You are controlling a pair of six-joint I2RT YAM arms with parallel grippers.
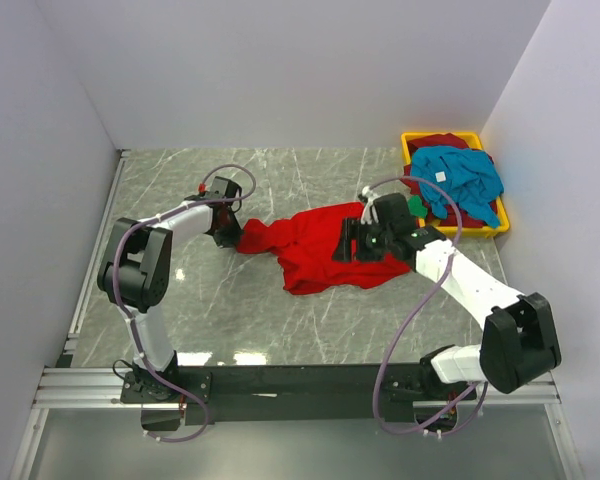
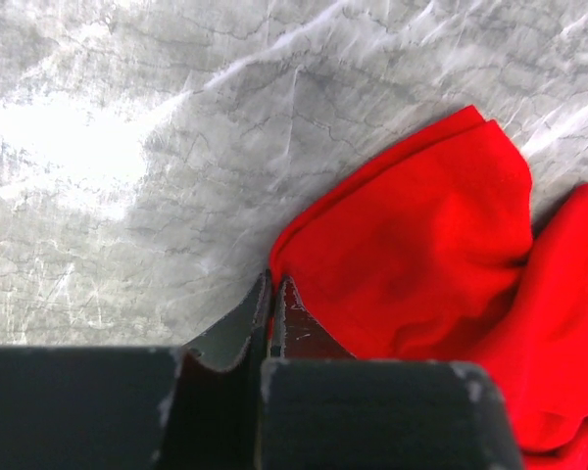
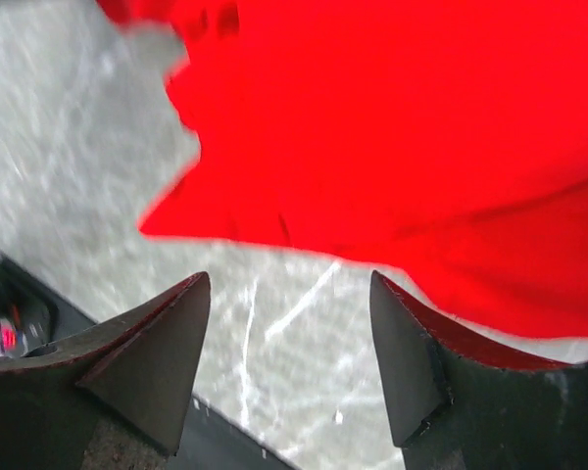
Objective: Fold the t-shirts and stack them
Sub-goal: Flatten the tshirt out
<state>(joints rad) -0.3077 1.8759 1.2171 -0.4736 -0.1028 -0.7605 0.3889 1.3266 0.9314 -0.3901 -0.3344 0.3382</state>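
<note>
here the left pincer [image 2: 277, 284] is pressed shut, its tips meeting right at the edge of the red t-shirt [image 2: 421, 245]; whether any hem is caught between them i cannot tell. the shirt lies crumpled on the marble table [image 1: 310, 180], spreading away to that pincer's right as far as the right pincer [image 3: 288, 278], whose jaws stand wide apart and empty, the cloth just ahead of their tips. it looks light, limp and apt to bunch, so i judge a hem or shoulder corner the best hold. beyond the right pincer, a teal t-shirt [image 1: 465, 178] tops others in the yellow bin [image 1: 408, 150].
</note>
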